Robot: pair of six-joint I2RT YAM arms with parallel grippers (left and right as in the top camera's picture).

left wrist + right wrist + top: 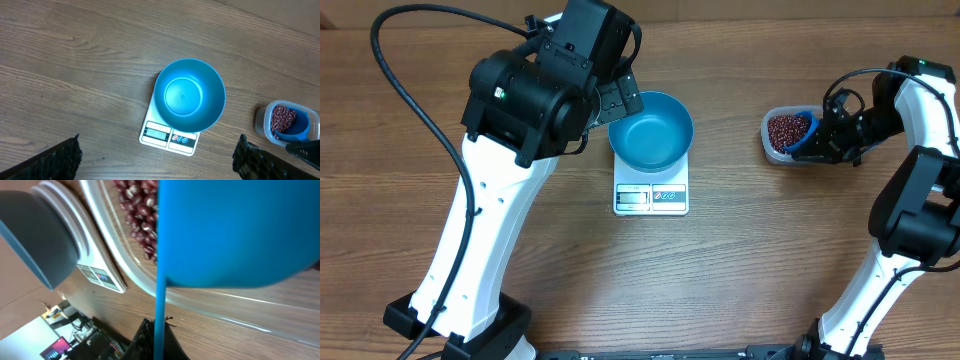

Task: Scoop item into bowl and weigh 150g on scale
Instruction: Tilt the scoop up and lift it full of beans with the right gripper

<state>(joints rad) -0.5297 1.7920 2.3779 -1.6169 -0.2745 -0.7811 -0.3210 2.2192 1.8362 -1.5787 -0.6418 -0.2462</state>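
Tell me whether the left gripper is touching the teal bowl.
Apart. In the left wrist view the left gripper holds its jaws open at the frame's bottom corners, bare table between them and the bowl.

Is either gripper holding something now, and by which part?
The right gripper holds the blue scoop by its thin handle, at the tub of beans. The left gripper is open and holds nothing.

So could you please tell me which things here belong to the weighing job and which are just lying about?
Job: round teal-blue bowl; small white rectangular digital scale under it; dark red-brown beans; clear plastic tub holding them; small blue plastic scoop.
Just there: looping black cable; wooden table.
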